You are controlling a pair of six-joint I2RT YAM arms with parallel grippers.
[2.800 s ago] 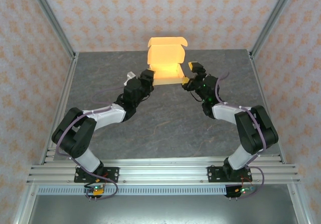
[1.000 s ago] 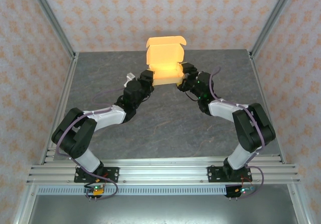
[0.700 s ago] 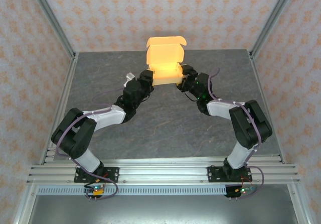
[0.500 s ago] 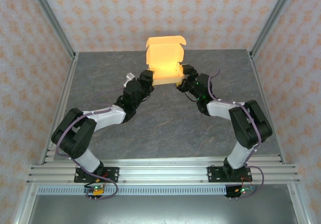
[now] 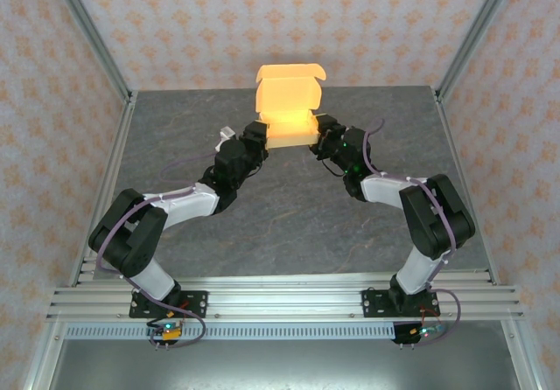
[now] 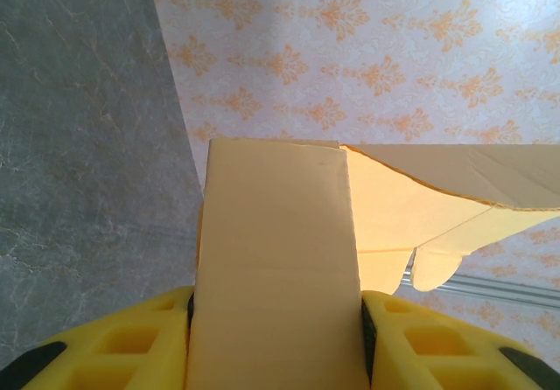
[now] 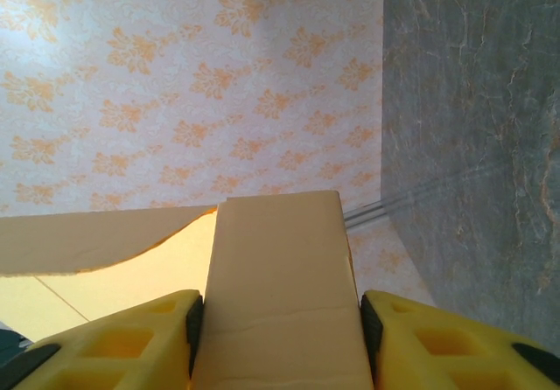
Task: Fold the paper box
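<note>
From the near edge, we reach both arms across the grey table (image 5: 289,224) toward its far side. Our left gripper (image 5: 257,131) clamps the left side wall of the paper box (image 5: 289,133). In the left wrist view the cardboard panel fills the whole gap between the yellow fingers (image 6: 122,351). Our right gripper (image 5: 325,131) grips the right side wall the same way, jaws part-closed with the panel pressed between them. The box sits near the table's back edge, held between the two grippers. We judge the tray finished, since the front and side walls stand. Behind them the lid (image 5: 290,84) is upright and open, its end flaps unfolded, close to the patterned back wall (image 5: 289,14). What remains is lowering the lid and tucking it in.
</note>
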